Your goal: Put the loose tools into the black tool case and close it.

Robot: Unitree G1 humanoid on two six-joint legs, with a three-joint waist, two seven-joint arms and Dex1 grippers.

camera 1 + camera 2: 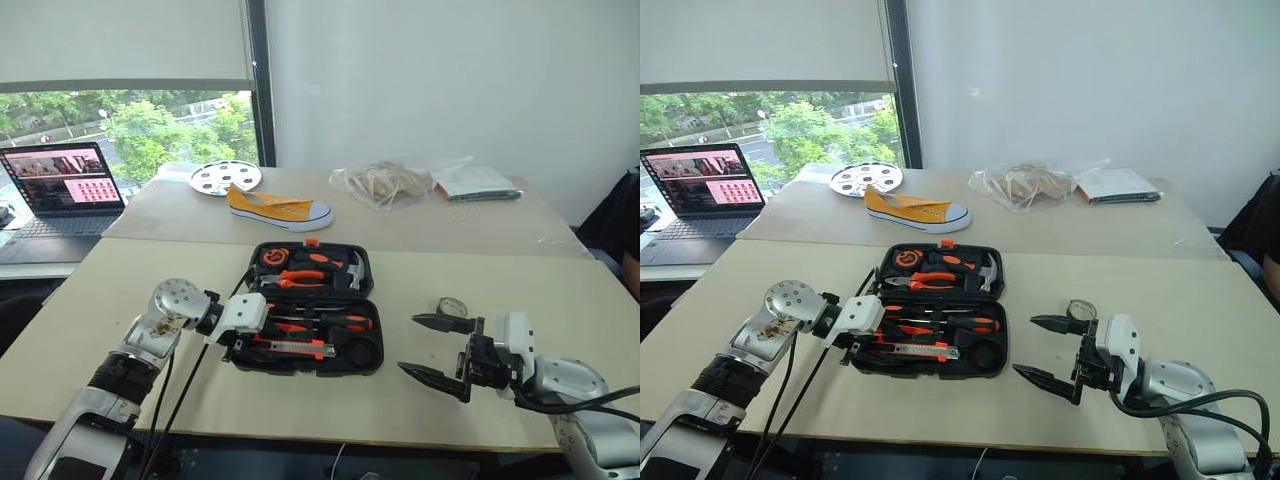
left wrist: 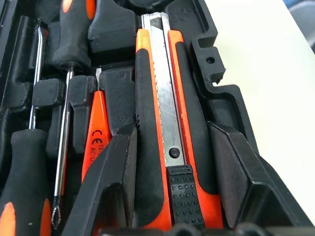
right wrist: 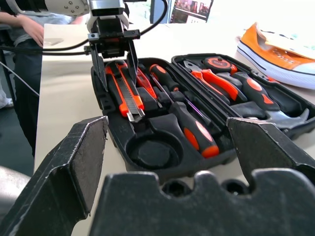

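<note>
The black tool case [image 1: 310, 308] lies open on the worktop [image 1: 480, 390], its lid half away from the robot and its tray half towards it. In the tray's front slot lies the orange-black utility knife [image 3: 124, 94], blade end towards the round empty recess [image 3: 153, 152] at the tray's right end. Behind the knife, still inside the tray, sit the small slim orange tool [image 2: 94, 132] and the two screwdrivers [image 3: 189, 123]. The lid half holds the orange-handled pliers [image 1: 295, 279] and the hammer [image 1: 352, 270].

The left claw [image 3: 114, 64] straddles the knife at the tray's left end, one finger either side of the handle, half spread. From the wrist view the fingers look close to the handle, yet whether they press it I cannot tell; it looks like the seating or letting-go of the knife. To do this well, press the knife flat until it sits level in its slot, then spread the fingers and lift straight up so nothing drags out of the tray.

The greyish ring-shaped roll [image 1: 452, 306] rests on the worktop to the right of the case, just behind the right claw [image 1: 437, 348], which hangs wide and empty. That roll most likely belongs in the round recess; it should go in before the lid is folded over.
</note>
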